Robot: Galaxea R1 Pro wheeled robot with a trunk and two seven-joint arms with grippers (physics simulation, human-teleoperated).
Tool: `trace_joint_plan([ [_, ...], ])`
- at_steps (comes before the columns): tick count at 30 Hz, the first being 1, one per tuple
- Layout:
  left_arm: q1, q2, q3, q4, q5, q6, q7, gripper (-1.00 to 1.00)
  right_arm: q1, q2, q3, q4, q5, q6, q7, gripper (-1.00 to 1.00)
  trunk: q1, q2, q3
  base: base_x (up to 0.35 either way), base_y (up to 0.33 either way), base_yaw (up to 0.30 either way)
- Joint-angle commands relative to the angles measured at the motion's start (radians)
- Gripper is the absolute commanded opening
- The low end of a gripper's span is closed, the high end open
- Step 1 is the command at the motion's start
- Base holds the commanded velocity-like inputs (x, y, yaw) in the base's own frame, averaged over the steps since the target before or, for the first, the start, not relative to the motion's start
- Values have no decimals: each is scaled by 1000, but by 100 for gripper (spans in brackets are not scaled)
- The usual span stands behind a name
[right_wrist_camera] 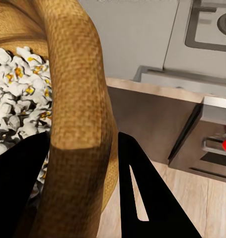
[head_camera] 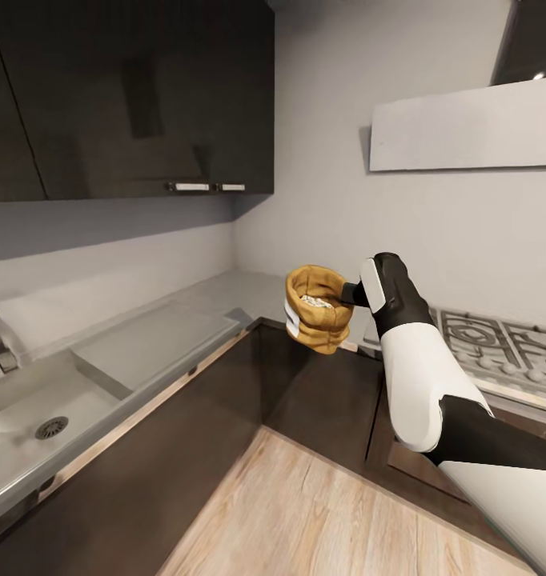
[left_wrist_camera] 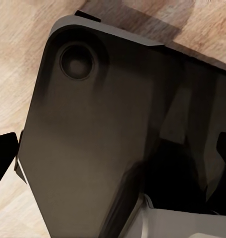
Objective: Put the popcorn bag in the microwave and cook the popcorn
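The popcorn bag [right_wrist_camera: 75, 99] is clamped at its rolled rim by the right gripper [right_wrist_camera: 83, 188], one black finger [right_wrist_camera: 142, 193] outside the wall and one inside (white popcorn [right_wrist_camera: 16, 94] is heaped within). In the head view the bag [head_camera: 319, 309] is held in the air above the dark lower cabinets [head_camera: 321, 392], in the corner between the countertop [head_camera: 145, 344] and the gas hob [head_camera: 489, 344]. The left gripper's state cannot be told.

Tan popcorn bag [head_camera: 318, 318], upright in midair, holds white popped popcorn [right_wrist_camera: 16, 91].
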Motion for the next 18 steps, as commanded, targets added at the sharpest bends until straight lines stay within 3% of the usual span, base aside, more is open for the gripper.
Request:
trace_joint_plan([
  [1, 0, 0, 6, -1, 2, -1, 0, 100, -1, 1, -4, -1, -4, 2, -5, -100, 0, -1, 0, 0, 0, 0],
  [18, 0, 0, 6, -1, 2, -1, 0, 100, -1, 1, -4, 4, -6, 2, -6, -100, 0, -1, 24, 0, 0, 0],
])
